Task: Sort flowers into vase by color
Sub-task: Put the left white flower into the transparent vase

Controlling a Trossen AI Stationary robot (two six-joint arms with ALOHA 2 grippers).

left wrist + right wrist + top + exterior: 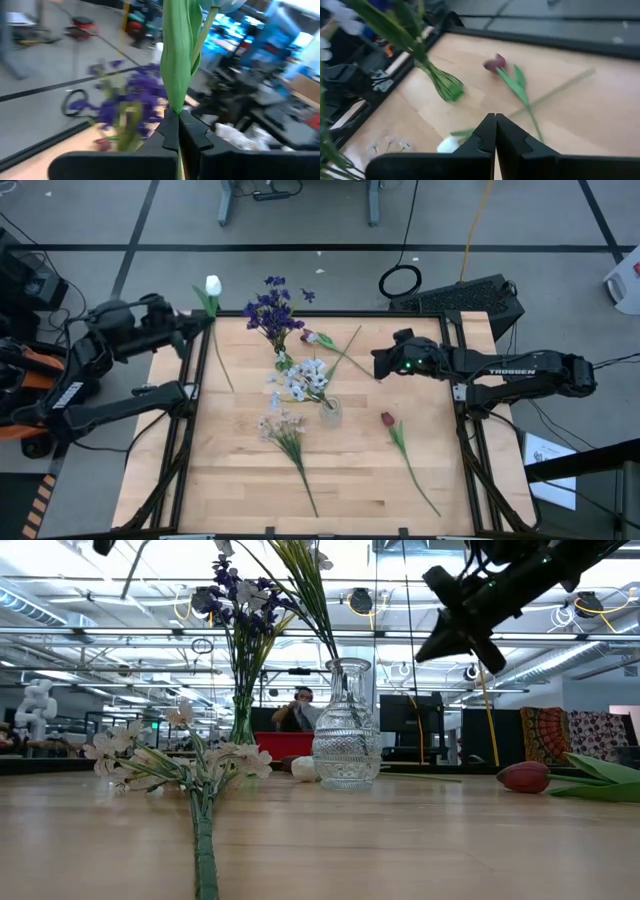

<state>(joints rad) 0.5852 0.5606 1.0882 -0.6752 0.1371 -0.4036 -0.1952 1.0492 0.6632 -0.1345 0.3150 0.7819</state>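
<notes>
The middle of the pale wooden surface is crowded: a clear cut-glass vase holding white-lilac sprays stands there, with a green glass vase of purple flowers behind it, near the far edge. A pale blossom spray lies across the near-left ground, and a dark red tulip lies near-right. The near corners lie bare.

Left gripper, fingers closed on a green-leaved flower stem; blurred purple flower cluster centre-left.
</notes>
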